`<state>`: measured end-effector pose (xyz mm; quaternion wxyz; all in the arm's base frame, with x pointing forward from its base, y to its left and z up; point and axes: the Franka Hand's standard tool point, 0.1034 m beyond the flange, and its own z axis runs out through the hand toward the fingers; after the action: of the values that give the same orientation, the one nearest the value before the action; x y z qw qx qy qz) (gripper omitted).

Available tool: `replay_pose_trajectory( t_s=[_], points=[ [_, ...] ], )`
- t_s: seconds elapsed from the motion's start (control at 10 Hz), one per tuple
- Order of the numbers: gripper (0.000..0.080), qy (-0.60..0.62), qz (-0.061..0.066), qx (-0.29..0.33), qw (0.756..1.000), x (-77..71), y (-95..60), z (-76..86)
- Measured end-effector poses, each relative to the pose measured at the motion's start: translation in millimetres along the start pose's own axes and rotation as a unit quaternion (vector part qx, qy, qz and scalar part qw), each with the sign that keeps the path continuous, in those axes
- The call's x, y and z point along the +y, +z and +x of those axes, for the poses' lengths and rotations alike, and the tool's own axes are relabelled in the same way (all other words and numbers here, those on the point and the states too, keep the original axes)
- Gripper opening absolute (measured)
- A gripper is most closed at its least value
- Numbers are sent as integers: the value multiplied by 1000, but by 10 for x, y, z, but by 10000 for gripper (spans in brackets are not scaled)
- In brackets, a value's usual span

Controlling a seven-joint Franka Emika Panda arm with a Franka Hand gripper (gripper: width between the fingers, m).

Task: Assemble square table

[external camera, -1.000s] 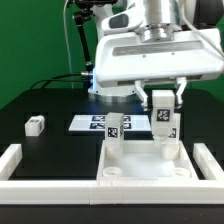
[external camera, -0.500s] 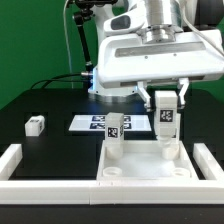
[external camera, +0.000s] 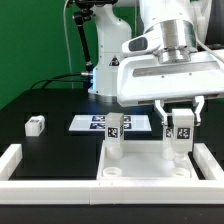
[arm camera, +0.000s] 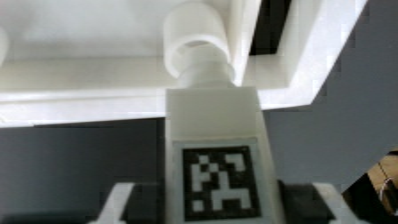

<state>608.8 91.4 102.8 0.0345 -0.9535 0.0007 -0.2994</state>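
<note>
Apart from a warning triangle on the robot's base, the only markings were black-and-white square tags: one on the face of the held leg (external camera: 181, 137), one on the second leg (external camera: 115, 131), several on the marker board (external camera: 92, 123), and one on the third leg (external camera: 35, 125). They showed block patterns, with no letters or brand names legible. In the wrist view the tag (arm camera: 221, 186) on the held leg (arm camera: 217, 130) filled the lower part of the picture but was soft and blurred.

The big white arm housing (external camera: 165, 75) hid much of the background and was cut off at the upper and right edges of the exterior view. In the wrist view only the edges of the fingers (arm camera: 128, 208) showed, at the frame's border. The lower end of the held leg was still above a round corner socket (arm camera: 196, 45) of the table top (external camera: 140, 168).

The gripper (external camera: 181, 124) was closed partway on the held leg, one finger on each side, with the leg upright. This leg stood over the table top's near corner on the exterior view's right. The second leg stood upright at the far corner on the left. The table top lay against the low border wall (external camera: 20, 160) at the front of the black table (external camera: 40, 100). The third leg lay well apart to the exterior view's left, and the marker board lay just behind the table top.
</note>
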Motion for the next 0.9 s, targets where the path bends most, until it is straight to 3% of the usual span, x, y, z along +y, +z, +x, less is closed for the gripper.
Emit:
replay_pose_trajectory(
  t_s=[0.4, 0.9],
  points=[
    [291, 3, -2, -3, 1000, 42, 91, -15],
    [291, 1, 0, -8, 1000, -9, 198, -65]
  ],
)
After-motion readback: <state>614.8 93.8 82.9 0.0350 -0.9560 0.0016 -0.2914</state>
